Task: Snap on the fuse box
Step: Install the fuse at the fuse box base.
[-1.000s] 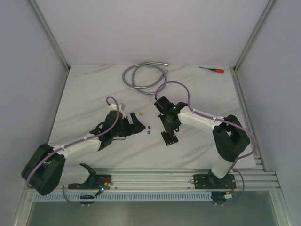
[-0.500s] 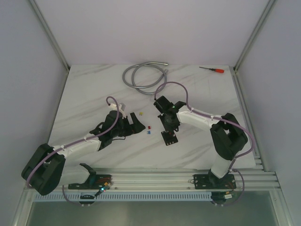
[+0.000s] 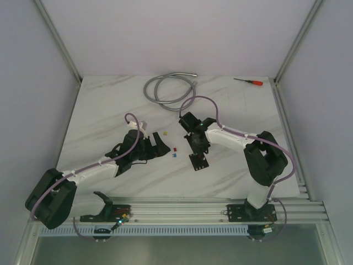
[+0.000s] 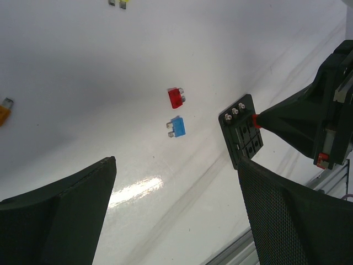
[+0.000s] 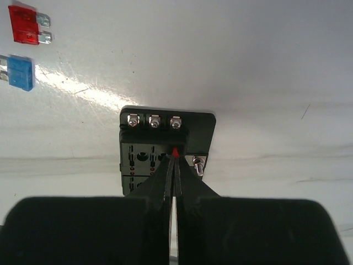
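Fuse box lies flat on the table, face up, with nothing visibly fixing or bracing it. Right gripper is clenched, its tips meeting over the box's slotted face just below the row of three terminal screws. It pinches a small red piece at the very tips (likely a fuse, too small to confirm). Left gripper is released with jaws wide, off to the left-arm side of the box, apart from it and holding nothing. A loose red fuse and blue fuse lie between the box and that gripper. Risks as I judge them: downward push on an unbraced box may skid or tip it instead of seating the piece. Blades slightly off the slot could jam or bend. The thin grip at the tips may let the piece twist or pop out under load. Drift toward the screws would land on metal. A skidding box could scatter the loose fuses.
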### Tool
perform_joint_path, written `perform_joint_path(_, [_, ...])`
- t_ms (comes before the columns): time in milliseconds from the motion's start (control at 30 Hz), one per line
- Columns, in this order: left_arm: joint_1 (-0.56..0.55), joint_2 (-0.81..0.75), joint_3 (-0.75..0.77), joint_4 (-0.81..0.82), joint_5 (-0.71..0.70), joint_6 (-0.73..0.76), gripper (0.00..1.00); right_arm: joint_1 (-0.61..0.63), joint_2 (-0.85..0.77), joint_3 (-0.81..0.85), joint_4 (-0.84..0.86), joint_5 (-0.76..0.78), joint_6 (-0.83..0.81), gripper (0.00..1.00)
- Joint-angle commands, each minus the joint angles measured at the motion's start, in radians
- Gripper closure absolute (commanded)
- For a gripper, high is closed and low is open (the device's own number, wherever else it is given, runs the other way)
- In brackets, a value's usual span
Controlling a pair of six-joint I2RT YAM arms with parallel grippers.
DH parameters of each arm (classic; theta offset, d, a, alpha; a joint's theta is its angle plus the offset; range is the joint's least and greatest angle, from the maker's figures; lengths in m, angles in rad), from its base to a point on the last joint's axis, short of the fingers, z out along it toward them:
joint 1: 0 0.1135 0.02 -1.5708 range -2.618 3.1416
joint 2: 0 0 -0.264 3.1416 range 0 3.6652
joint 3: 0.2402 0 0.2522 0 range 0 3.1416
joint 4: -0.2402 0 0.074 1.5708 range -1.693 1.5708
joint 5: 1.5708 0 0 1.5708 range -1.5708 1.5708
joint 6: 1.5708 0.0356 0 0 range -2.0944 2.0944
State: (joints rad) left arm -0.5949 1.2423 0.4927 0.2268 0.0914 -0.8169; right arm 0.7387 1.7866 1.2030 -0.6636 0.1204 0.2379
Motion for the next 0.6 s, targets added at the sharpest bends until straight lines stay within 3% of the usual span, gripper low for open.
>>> perform_joint_path(0, [0.006, -0.015, 0.014, -0.012, -0.017, 0.015, 0.0, -0.002, 0.192, -0.141, -0.037, 0.016, 0.0, 1.0])
perform_joint_path(100, [0.006, -0.021, 0.011, -0.013, -0.016, 0.015, 0.0, 0.001, 0.199, -0.146, -0.025, 0.017, 0.003, 1.0])
perform_joint_path(333, [0.005, -0.048, 0.015, -0.03, -0.035, 0.016, 0.0, 0.016, 0.001, -0.048, 0.006, -0.051, 0.029, 1.0])
perform_joint_path(567, [0.006, -0.064, 0.018, -0.046, -0.043, 0.016, 0.0, 0.017, -0.113, 0.005, 0.008, -0.009, 0.073, 0.84])
